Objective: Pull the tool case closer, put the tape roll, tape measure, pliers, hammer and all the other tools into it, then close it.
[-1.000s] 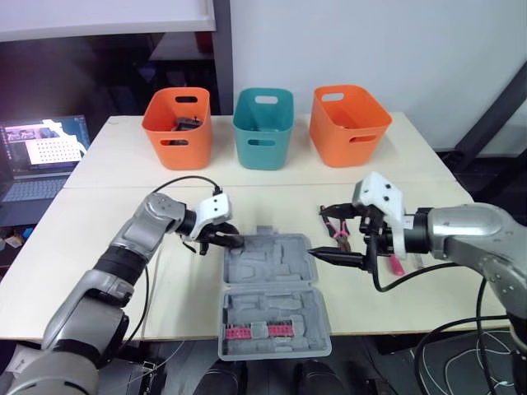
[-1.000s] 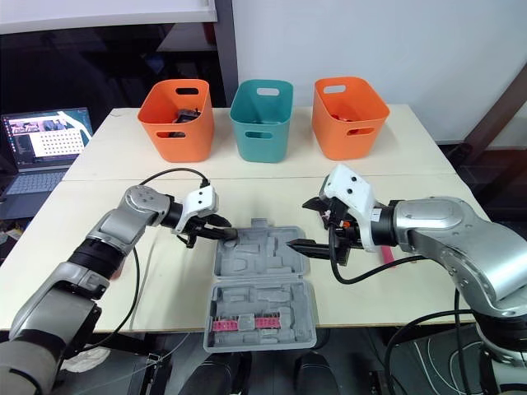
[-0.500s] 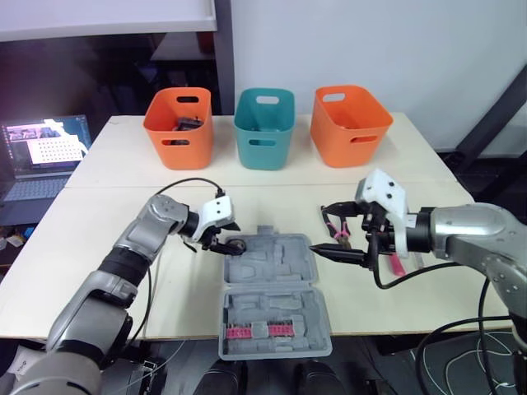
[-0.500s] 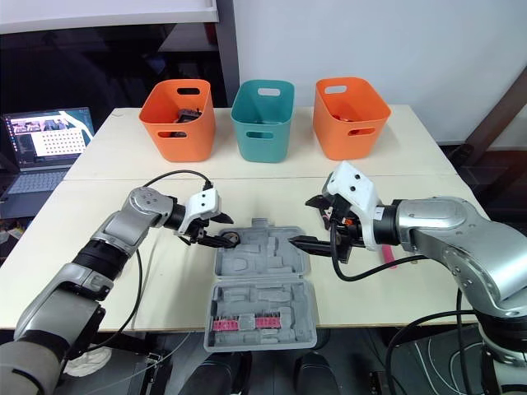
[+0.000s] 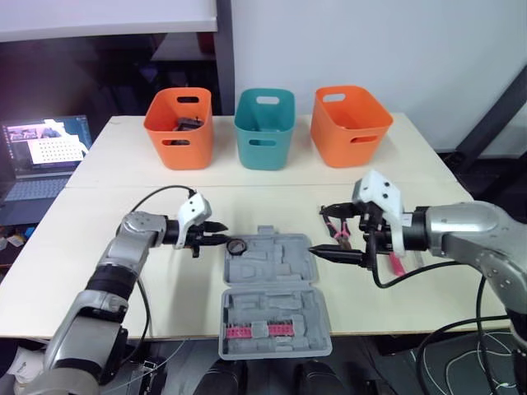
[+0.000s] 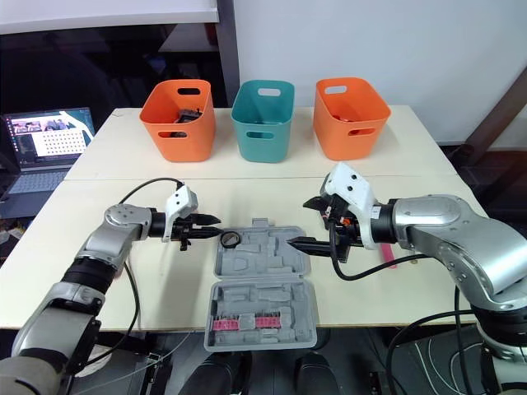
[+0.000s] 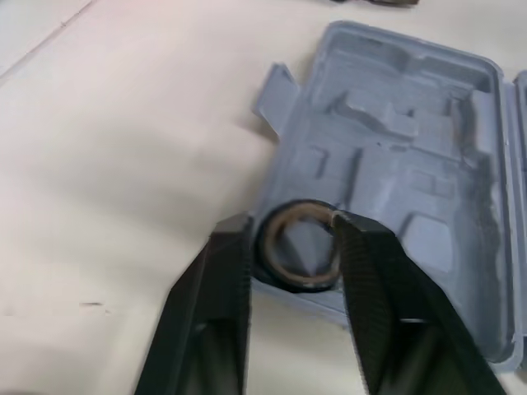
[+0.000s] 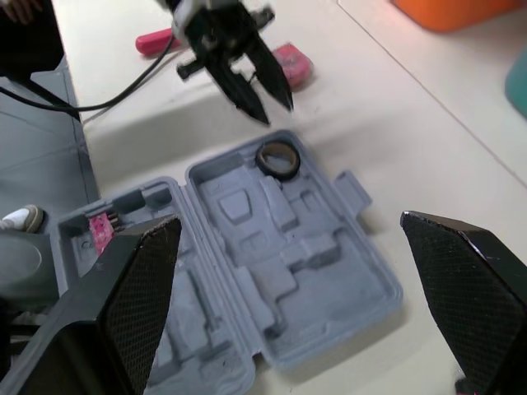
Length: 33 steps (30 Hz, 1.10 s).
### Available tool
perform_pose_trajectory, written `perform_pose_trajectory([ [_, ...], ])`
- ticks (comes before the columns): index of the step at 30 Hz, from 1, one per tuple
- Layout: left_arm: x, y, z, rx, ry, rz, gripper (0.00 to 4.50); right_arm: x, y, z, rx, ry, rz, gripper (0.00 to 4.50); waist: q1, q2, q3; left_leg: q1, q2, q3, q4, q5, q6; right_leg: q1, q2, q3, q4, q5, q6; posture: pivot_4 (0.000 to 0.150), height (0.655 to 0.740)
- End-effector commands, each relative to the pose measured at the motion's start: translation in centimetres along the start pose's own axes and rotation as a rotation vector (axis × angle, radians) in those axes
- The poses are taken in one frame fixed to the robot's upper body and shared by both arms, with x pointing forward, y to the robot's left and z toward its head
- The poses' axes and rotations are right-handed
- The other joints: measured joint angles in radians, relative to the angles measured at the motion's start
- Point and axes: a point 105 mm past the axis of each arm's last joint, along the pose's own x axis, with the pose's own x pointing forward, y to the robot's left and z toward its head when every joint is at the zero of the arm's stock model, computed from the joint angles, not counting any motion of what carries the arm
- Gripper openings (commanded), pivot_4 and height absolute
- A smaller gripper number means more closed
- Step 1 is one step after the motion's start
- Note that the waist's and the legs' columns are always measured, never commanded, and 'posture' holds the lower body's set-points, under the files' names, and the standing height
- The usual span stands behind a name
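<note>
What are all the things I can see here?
table: one, cream, under everything
orange bins: two, at the far side, either side of the teal one
teal bin: one, between the orange bins
tool case: one, grey, lying open near the front edge
tape roll: one, black, in the case's far left corner
pink strip: one, in the case's near half
pliers: one pair, pink handles, right of the case
pink-handled tool: one, on the table further right
laptop: one, screen on, off to the left
left end effector: black, open, just left of the tape roll
right end effector: black, open, at the case's right edge
</note>
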Motion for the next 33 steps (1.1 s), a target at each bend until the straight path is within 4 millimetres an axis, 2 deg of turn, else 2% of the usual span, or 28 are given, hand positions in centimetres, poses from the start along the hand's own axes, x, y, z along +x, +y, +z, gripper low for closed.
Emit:
perform_pose_trajectory([
  [1,0.2,0.3,0.7,0.040,-0.035,0.017,1.87,-0.4,-0.2,0.8,-0.039,-0.016,-0.013,4.50,-0.002,0.000,0.000,0.000,-0.001,0.000,0.000,0.000,0.000,0.000,-0.001,0.000,0.000,0.000,0.000,0.150,0.7329],
  [9,2.4,0.1,-0.6,0.055,-0.001,0.002,1.87,-0.4,-0.2,0.6,-0.038,-0.011,-0.022,4.50,-0.003,0.000,0.000,0.000,-0.001,0.000,0.000,0.000,0.000,-0.001,-0.001,0.000,0.002,0.000,0.000,0.150,0.7329],
  [13,3.3,-0.3,-2.0,0.063,0.056,-0.013,1.87,-0.5,-0.3,0.6,-0.039,-0.005,-0.038,4.50,-0.003,0.000,0.000,0.000,-0.001,0.000,0.000,0.000,0.000,-0.001,-0.001,-0.001,0.002,0.000,0.000,0.150,0.7329],
  [17,3.2,-0.5,-3.8,0.082,0.135,-0.013,1.87,-0.6,-0.2,0.5,-0.038,-0.001,-0.042,4.50,-0.002,0.000,0.000,0.000,-0.002,0.000,0.000,0.000,0.000,-0.001,-0.001,-0.001,0.003,0.000,0.000,0.150,0.7329],
  [21,2.9,-0.6,-4.2,0.092,0.149,-0.018,1.87,-0.7,-0.2,0.4,-0.036,0.003,-0.043,4.50,-0.003,0.000,0.000,0.001,-0.002,0.000,0.001,0.000,0.000,0.000,-0.001,-0.001,0.003,0.000,0.000,0.150,0.7329],
  [25,2.7,-0.3,-3.3,0.090,0.099,-0.012,1.87,-0.6,-0.3,0.3,-0.037,0.000,-0.042,4.50,-0.003,0.000,0.000,0.001,-0.002,0.000,0.001,0.000,0.000,0.000,-0.001,-0.001,0.003,0.000,0.001,0.150,0.7329],
  [28,2.2,0.3,-1.1,0.076,0.012,0.001,1.87,-0.5,-0.3,0.5,-0.037,-0.014,-0.035,4.50,-0.004,0.000,0.000,0.001,-0.002,0.000,0.001,0.000,0.000,0.000,-0.001,-0.001,0.004,0.000,0.001,0.150,0.7329],
  [31,0.2,1.1,0.9,0.065,-0.026,0.020,1.87,-0.6,-0.6,0.4,-0.032,-0.026,-0.037,4.50,-0.008,-0.001,0.000,0.001,-0.001,0.000,0.001,0.000,0.000,-0.001,-0.001,-0.001,0.004,0.000,0.001,0.150,0.7329],
  [33,-2.0,1.9,2.3,0.054,-0.053,0.080,2.38,-0.8,-1.3,-0.1,-0.005,-0.030,-0.055,4.50,-0.011,-0.001,0.000,0.001,-0.001,0.000,0.000,0.000,0.000,-0.001,-0.001,-0.001,0.004,0.000,0.001,0.150,0.7329],
])
